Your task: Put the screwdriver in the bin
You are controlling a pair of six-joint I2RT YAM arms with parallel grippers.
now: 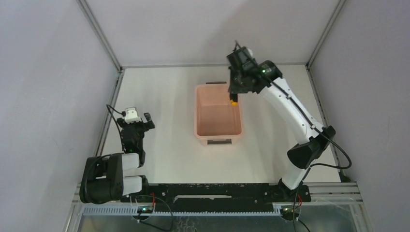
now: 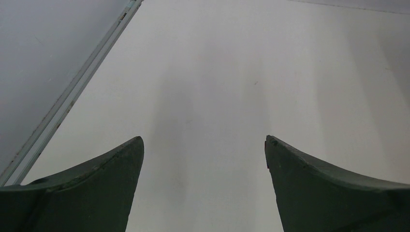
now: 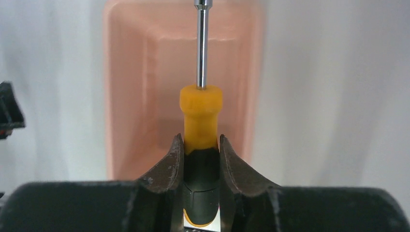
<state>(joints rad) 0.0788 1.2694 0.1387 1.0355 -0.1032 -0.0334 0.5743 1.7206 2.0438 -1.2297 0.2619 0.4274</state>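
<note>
My right gripper (image 3: 201, 140) is shut on the screwdriver (image 3: 201, 118), both fingers pressed against the black part of its handle. The orange-yellow collar and thin metal shaft stick out ahead of the fingertips, over the inside of the pale pink bin (image 3: 130, 96). From the top view the right gripper (image 1: 234, 99) hangs above the bin's (image 1: 203, 126) far right corner, and the orange tip of the screwdriver (image 1: 234, 102) shows just below the fingers. Far from the bin, my left gripper (image 2: 204, 145) is open over bare table; in the top view this left gripper (image 1: 139, 121) sits at the left.
The bin has a dark grey handle (image 1: 218, 141) at its near short end. Metal frame rails (image 1: 109, 116) run along the table's left and right sides, with grey walls beyond. A black part of the cell (image 3: 8, 111) shows at the left edge of the right wrist view.
</note>
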